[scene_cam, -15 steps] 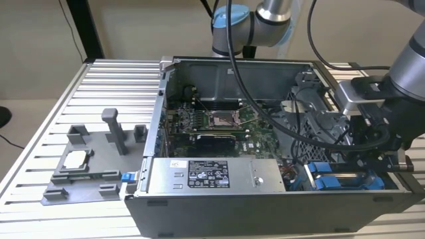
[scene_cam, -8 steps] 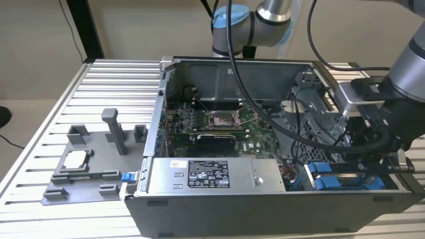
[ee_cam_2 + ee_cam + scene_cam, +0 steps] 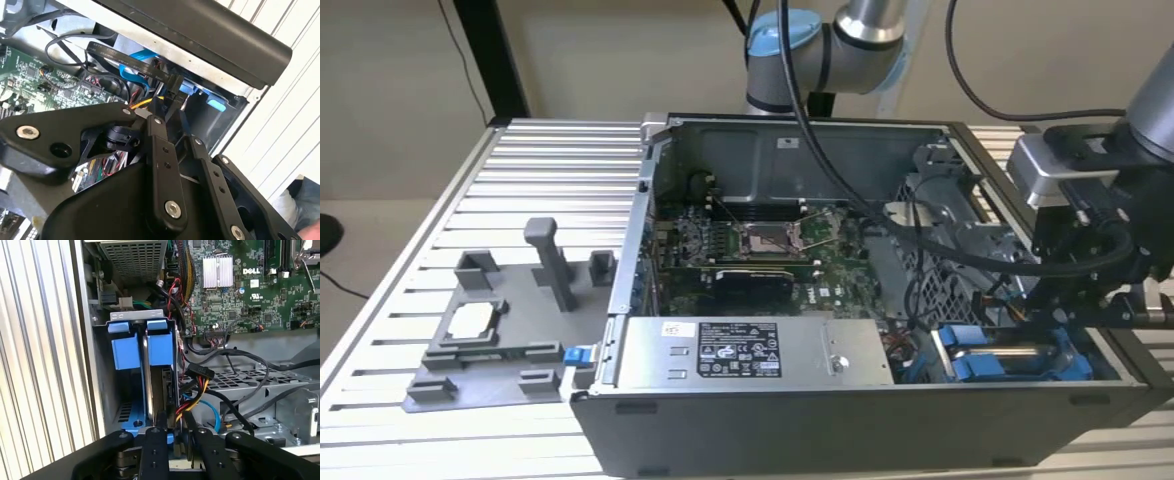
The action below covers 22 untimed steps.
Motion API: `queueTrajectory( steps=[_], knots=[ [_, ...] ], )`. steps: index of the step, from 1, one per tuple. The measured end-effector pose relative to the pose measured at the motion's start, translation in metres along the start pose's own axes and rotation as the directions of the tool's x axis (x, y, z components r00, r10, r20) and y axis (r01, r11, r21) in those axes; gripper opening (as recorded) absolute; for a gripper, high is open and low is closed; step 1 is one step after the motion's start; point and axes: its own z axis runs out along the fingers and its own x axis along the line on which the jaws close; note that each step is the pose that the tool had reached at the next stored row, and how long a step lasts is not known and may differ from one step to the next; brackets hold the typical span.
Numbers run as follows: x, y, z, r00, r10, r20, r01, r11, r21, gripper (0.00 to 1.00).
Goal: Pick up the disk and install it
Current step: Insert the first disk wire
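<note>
Ribbed aluminium slats form the surface point(image 3: 520, 170), which carries an open computer case point(image 3: 720, 440) and, toward the exterior view's left, a grey plastic fixture point(image 3: 487, 360) with a small square silver chip point(image 3: 471, 318) resting in it. A beige wall stands behind the surface.

The gripper point(image 3: 172, 432) hangs over the drive bay at the case corner nearest the exterior view's right, also seen in the exterior view point(image 3: 1087, 300). In the first wrist view the jaws stand narrowly spread, and the edge of the disk point(image 3: 160, 385) sits to the left of both; contact between fingertips and disk cannot be confirmed.

The disk stands on edge in the drive bay point(image 3: 117, 415), in the slot on the motherboard side, its blue bracket tab at the outer end. The adjacent slot holds a second blue bracket point(image 3: 125, 352). Red, yellow and black cables point(image 3: 192, 390) run just beside the bay. Inside the case lie the green motherboard point(image 3: 747, 240) and a grey power supply box point(image 3: 747, 352).
</note>
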Motion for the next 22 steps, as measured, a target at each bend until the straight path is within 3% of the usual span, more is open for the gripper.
queueTrajectory(
  steps=[3, 4, 10, 22],
  knots=[
    [0.0000, -0.0001, 0.0001, 1.0000, 0.000, 0.0004, 0.000, 1.0000, 0.0011, 1.00],
    [0.0000, -0.0001, 0.0001, 1.0000, 0.000, 0.0004, 0.000, 1.0000, 0.0016, 0.00],
    [0.0000, 0.0000, 0.0000, 1.0000, 0.000, 0.0006, 0.000, 1.0000, 0.0039, 0.00],
    [-0.0001, -0.0020, -0.0014, 1.0000, 0.000, 0.0056, 0.000, 1.0000, 0.0015, 0.00]
  ],
)
